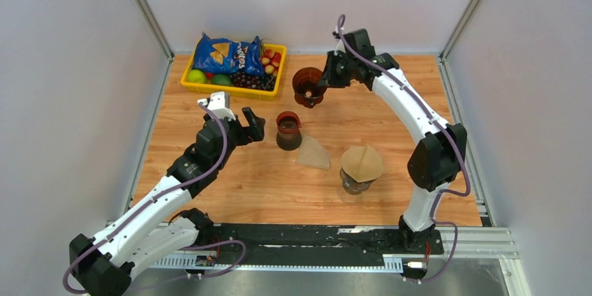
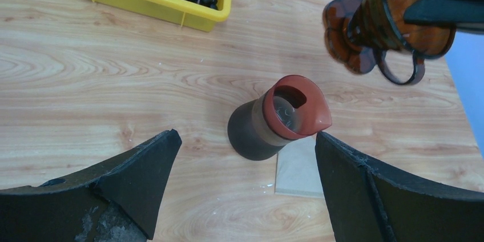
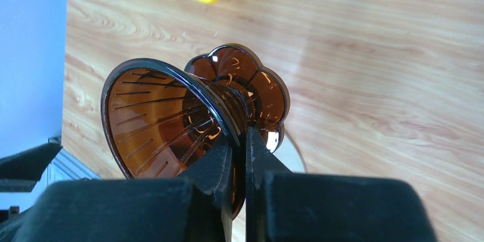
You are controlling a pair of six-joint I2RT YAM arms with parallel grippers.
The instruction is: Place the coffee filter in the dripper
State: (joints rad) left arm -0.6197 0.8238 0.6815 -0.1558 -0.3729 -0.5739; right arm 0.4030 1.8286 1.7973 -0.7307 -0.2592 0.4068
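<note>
We record the right gripper clamped on the rim of the amber dripper, one finger inside the cone and one outside. The dripper is held roughly upright, with its scalloped base toward the table.

The left gripper stands with its fingers wide apart and nothing between them. It hovers at 9 o'clock of the lidded carafe, which stands upright on the table.

One coffee filter lies flat on the wood at 4 o'clock of the carafe, just beside its base. A second filter sits as a cap on a glass jar at 3 o'clock of the flat one.

The basket, at 10 o'clock of the carafe, holds a blue chip bag and fruit.
</note>
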